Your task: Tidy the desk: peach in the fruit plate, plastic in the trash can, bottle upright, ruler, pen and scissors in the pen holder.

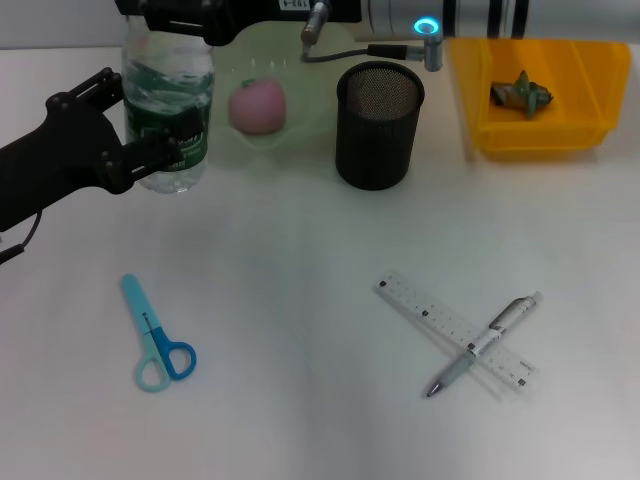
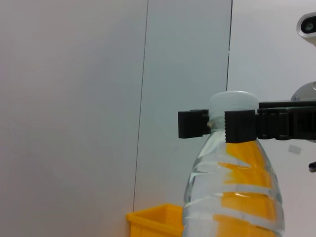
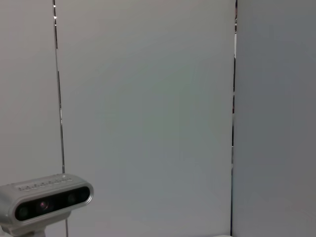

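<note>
At the far left of the desk [image 1: 300, 420] the bottle [image 1: 168, 110] stands upright, and the left gripper [image 1: 150, 158] reaches in from the left with its fingers closed on the lower body at the label — a low hold that likely steadies it as it settles on its base. In the left wrist view a black gripper [image 2: 217, 124], which looks to be the right arm's, is clamped on the neck just under the cap [image 2: 232, 104]; whether it grips firmly or merely brackets the neck, I cannot tell. Gripping at the top would keep the bottle from tipping.

The peach [image 1: 258, 106] already lies in the pale plate [image 1: 300, 70] just right of the bottle, and crumpled plastic [image 1: 520, 92] sits in the yellow bin [image 1: 600, 90] at far right. The mesh holder [image 1: 378, 125] between them looks empty. Still to gather: scissors [image 1: 158, 335] at near left, and at near right the pen [image 1: 485, 343] lying across the ruler [image 1: 455, 330].
</note>
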Tool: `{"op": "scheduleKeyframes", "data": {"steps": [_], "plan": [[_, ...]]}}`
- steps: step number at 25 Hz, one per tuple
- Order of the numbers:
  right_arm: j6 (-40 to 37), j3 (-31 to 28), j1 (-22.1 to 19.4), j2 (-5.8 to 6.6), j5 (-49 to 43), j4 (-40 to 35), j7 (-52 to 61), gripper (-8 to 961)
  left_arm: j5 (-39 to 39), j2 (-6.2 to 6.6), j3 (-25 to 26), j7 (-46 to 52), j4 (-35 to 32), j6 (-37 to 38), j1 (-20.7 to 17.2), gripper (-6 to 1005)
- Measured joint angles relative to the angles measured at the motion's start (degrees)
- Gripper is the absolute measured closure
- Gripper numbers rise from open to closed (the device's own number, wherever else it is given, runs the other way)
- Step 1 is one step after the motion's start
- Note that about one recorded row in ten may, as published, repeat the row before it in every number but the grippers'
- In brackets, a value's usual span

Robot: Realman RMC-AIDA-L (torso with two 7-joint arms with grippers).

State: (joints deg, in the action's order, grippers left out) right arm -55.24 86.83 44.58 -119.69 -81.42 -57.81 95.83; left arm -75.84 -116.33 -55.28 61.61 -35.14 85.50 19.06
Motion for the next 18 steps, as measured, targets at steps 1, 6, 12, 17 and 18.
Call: {"op": "scheduleKeyframes", "data": {"steps": [1,6,12,17,18], "plan": [[0.0,0.0,0.1,0.00,0.0,0.1,-0.1,504,0.0,0.00,0.0,0.0,0.0,-0.1,0.0,228],[0.2,0.1,0.4,0.00,0.1,0.7,-0.2,505,0.0,-0.06,0.0,1.9,-0.4,-1.6,0.2,228],[0.2,0.1,0.4,-0.01,0.1,0.9,-0.3,506,-0.1,-0.33,0.0,2.2,-0.4,-2.1,0.6,229],[0.1,0.1,0.4,0.01,0.1,0.9,-0.4,508,-0.1,-0.32,0.0,2.3,-0.4,-2.2,0.9,229],[0.1,0.1,0.5,0.01,0.1,0.9,-0.4,508,-0.1,-0.29,0.0,2.5,-0.5,-2.2,1.0,229]]}}
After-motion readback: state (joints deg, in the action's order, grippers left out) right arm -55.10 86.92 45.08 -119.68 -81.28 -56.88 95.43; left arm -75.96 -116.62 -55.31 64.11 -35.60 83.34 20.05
